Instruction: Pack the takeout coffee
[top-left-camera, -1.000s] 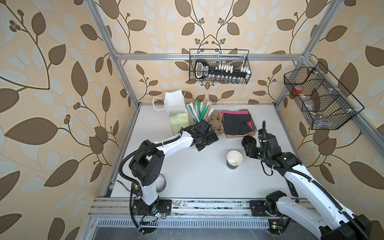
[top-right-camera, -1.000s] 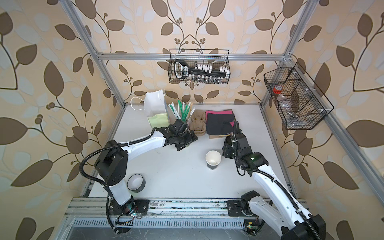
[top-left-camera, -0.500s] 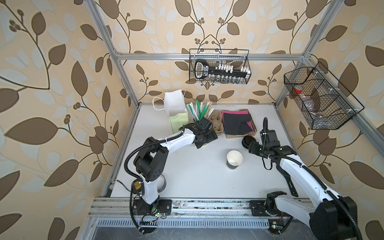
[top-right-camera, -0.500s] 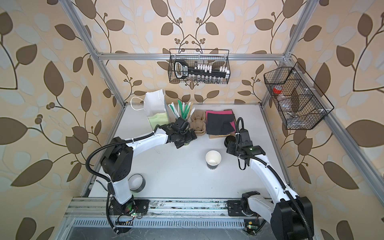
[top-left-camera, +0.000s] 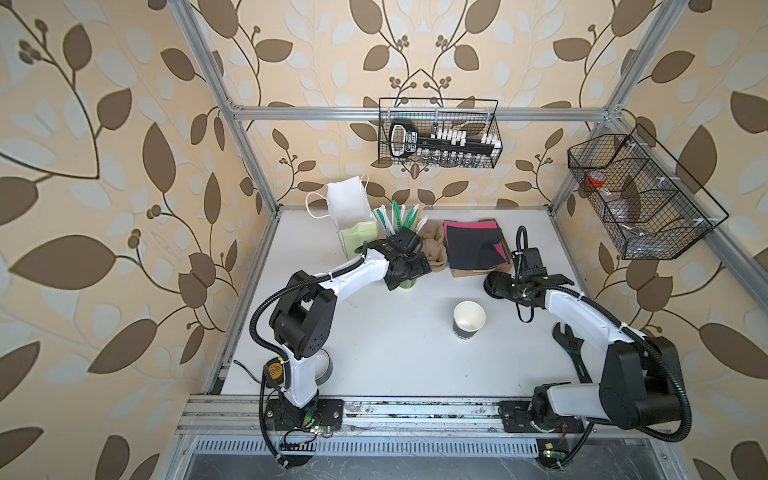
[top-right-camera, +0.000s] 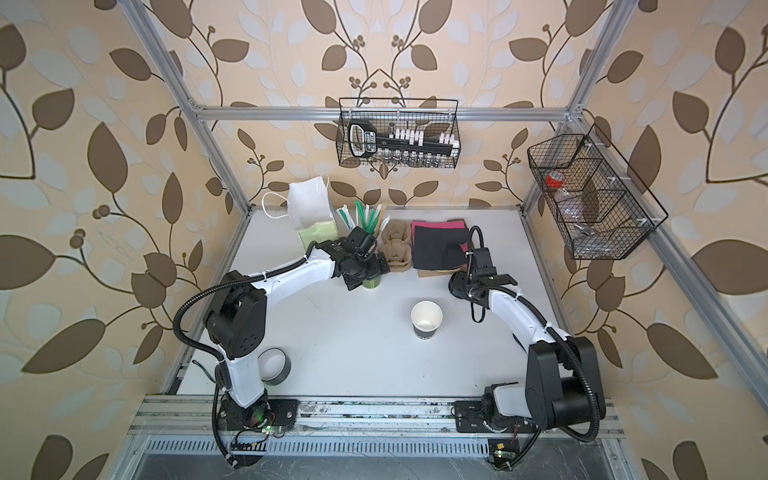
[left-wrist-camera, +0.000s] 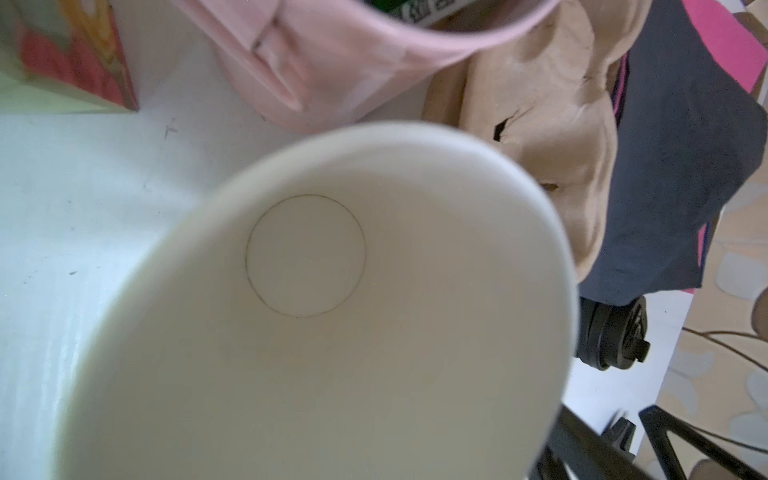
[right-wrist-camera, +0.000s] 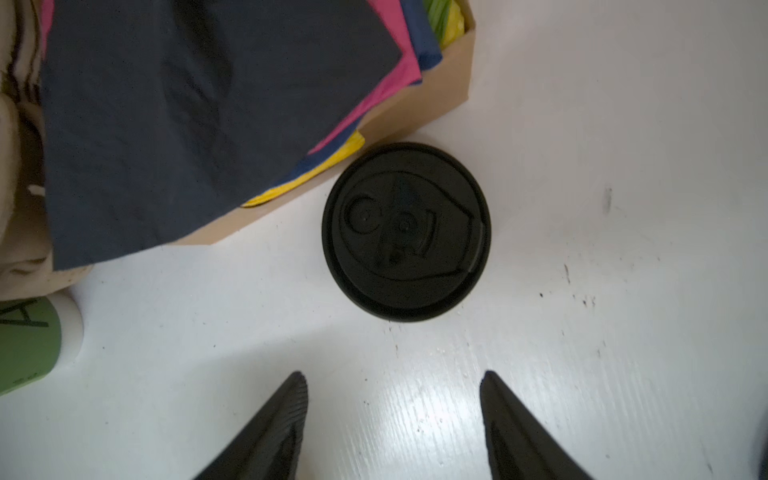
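The takeout coffee cup (top-left-camera: 468, 322) (top-right-camera: 426, 319) stands mid-table, dark-sleeved, its white inside showing from above. A round black lid (right-wrist-camera: 406, 232) (top-left-camera: 494, 284) lies on the table beside the napkin box. My right gripper (right-wrist-camera: 392, 378) (top-left-camera: 510, 289) hovers open just short of it, holding nothing. My left gripper (top-left-camera: 405, 274) (top-right-camera: 368, 272) sits over the green cup stack (top-left-camera: 407, 285) (top-right-camera: 371, 283). The white mouth of the top cup (left-wrist-camera: 307, 257) fills the left wrist view and hides the jaws.
Along the back stand a white paper bag (top-left-camera: 349, 203), a green box (top-left-camera: 357, 235), straws (top-left-camera: 401, 216), a cardboard cup carrier (top-left-camera: 434, 245) and napkins (top-left-camera: 473, 245). A black wrench (top-left-camera: 571, 345) lies at the right and a tape roll (top-right-camera: 274, 365) by the left arm's base.
The right arm has folded lower while its gripper stayed over the black lid, jaws a little wider. The left gripper has stayed at the green cups.
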